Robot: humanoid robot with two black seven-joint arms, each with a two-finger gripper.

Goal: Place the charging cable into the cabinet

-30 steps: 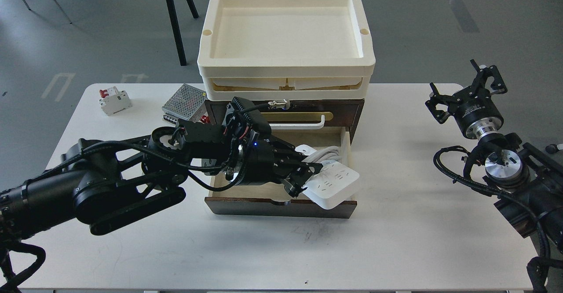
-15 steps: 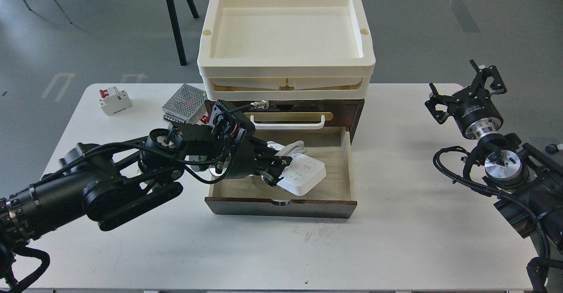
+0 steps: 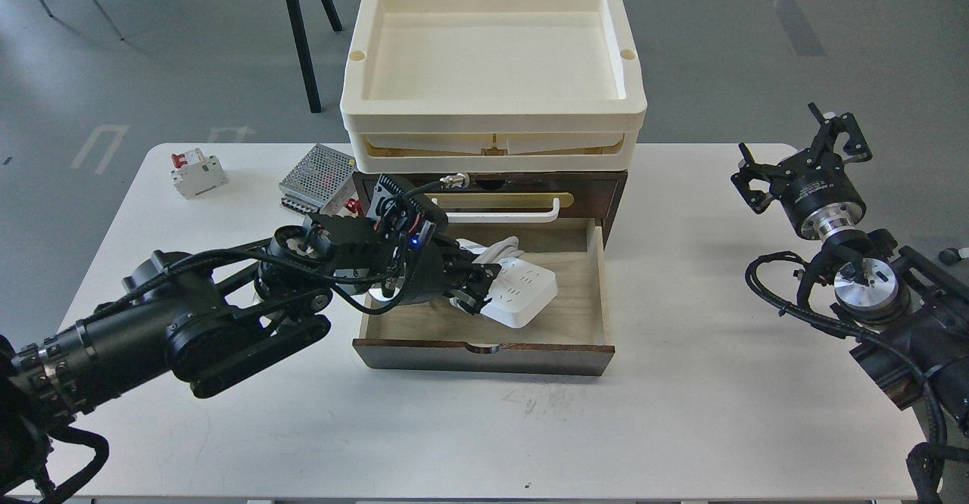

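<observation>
The charging cable (image 3: 521, 292), a flat white power strip with its thick white cord (image 3: 501, 249) looped at the back, lies inside the open lower drawer (image 3: 484, 356) of the dark brown cabinet (image 3: 602, 186). My left gripper (image 3: 475, 294) reaches into the drawer from the left, its fingers closed on the strip beside the cord. The strip rests low on the pale wood drawer bottom, just right of centre. My right gripper (image 3: 799, 157) is open and empty, raised above the table's right edge, far from the cabinet.
Two stacked cream plastic trays (image 3: 492, 122) sit on top of the cabinet. A silver mesh power supply box (image 3: 318, 177) and a small white circuit breaker (image 3: 197, 173) lie at the back left of the white table (image 3: 681, 413). The upper drawer's white handle (image 3: 522, 213) is just behind my left wrist.
My left gripper pulled the power strip from over the drawer's front right corner back and left into the drawer, then lowered it. The right arm has not moved.
</observation>
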